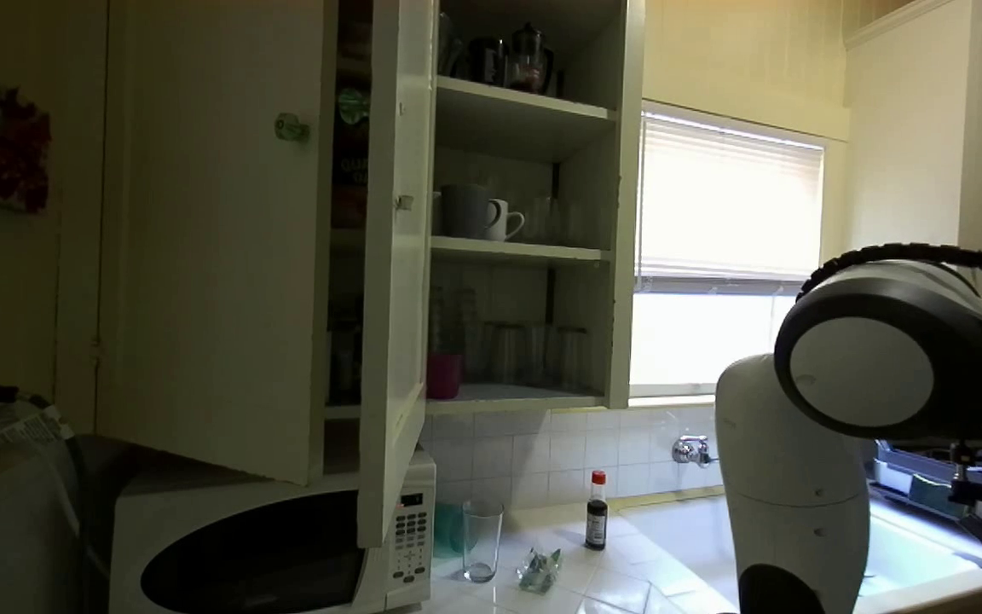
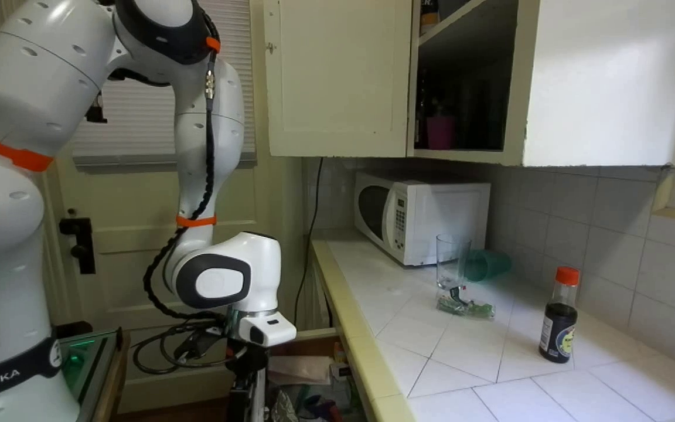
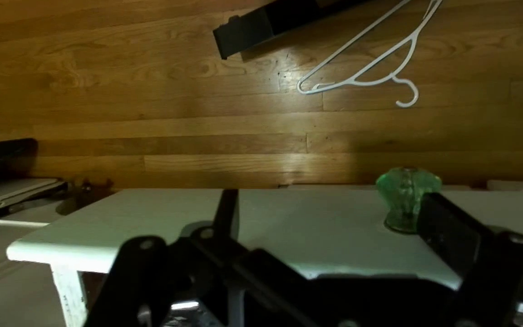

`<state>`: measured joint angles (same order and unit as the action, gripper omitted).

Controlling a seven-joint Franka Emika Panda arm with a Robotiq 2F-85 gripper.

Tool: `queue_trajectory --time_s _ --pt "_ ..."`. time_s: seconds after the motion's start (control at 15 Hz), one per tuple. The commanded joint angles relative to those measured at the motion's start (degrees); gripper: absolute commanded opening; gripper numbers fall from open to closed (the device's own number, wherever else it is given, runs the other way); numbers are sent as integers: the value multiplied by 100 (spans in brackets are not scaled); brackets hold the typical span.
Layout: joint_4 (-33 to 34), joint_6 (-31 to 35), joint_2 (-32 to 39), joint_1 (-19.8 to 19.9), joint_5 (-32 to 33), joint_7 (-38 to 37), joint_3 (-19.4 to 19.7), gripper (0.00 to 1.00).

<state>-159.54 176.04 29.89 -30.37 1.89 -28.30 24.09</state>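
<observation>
One pincer (image 3: 332,200), fingers spread wide, stands at a pale drawer front (image 3: 307,220); in the wrist view, its green glass knob (image 3: 404,200) sits at three o'clock, partly hidden by one finger.

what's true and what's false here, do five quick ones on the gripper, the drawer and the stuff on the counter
1. In the wrist view, the green glass knob shows between the jaws of the gripper, which stand open. True.
2. The drawer below the counter is fully shut. False: the drawer stands open, with its contents showing.
3. The teal tumbler lies on its side. True.
4. The red-capped sauce bottle lies flat. False: the bottle stands upright on the counter.
5. The clear drinking glass stands upright. True.
</observation>
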Motion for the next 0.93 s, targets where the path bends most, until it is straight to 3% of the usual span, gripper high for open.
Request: queue_trajectory --time_s 0.0,0.53,0.67,0.87 --pt "11 782 399 -736 -741 -248 550 100" --pt "80 1894 394 -31 -2338 289 96 100" --pt "90 1827 309 208 -2428 559 -4 100" --pt "120 1657 128 672 -2248 857 -455 100"
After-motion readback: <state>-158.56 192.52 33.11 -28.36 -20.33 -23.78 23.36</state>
